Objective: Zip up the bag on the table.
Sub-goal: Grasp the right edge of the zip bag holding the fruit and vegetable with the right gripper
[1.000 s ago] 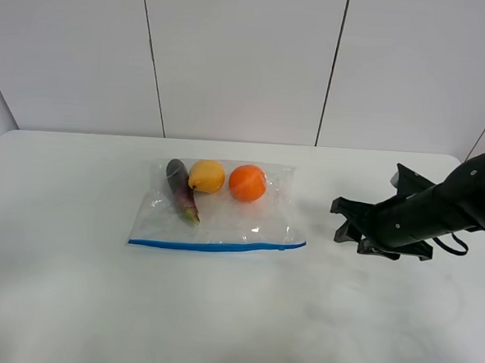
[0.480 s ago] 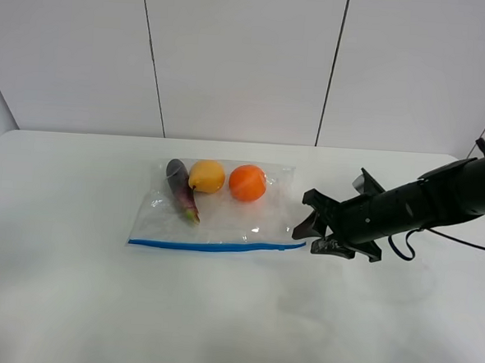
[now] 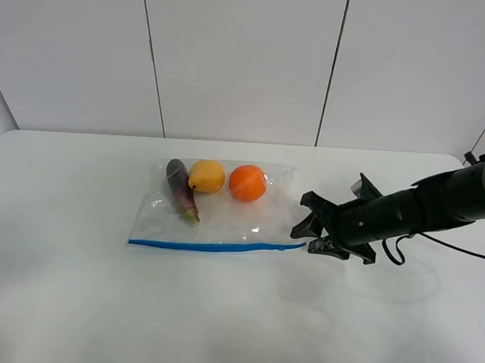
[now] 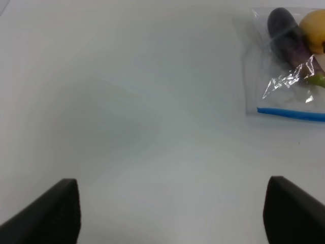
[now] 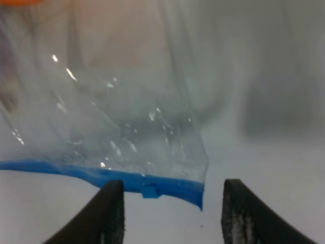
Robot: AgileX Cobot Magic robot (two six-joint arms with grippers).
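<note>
Exterior high: right jaws apart, empty, at 3 o'clock of bag point(image 3: 227, 223) on bench point(image 3: 70, 303); left wrist: left jaws apart, empty.

The bag point(image 3: 223, 221) lies near the middle of the table point(image 3: 71, 286). Inside, toward its 12 o'clock edge, sit the eggplant point(image 3: 180, 188) at 11, a fruit point(image 3: 207, 176) at 12, the orange point(image 3: 247, 183) at 1. The zipper strip point(image 3: 214, 246) runs along its 6 o'clock edge; the right gripper point(image 3: 307, 236) is just beside the strip's 3 o'clock end.
</note>
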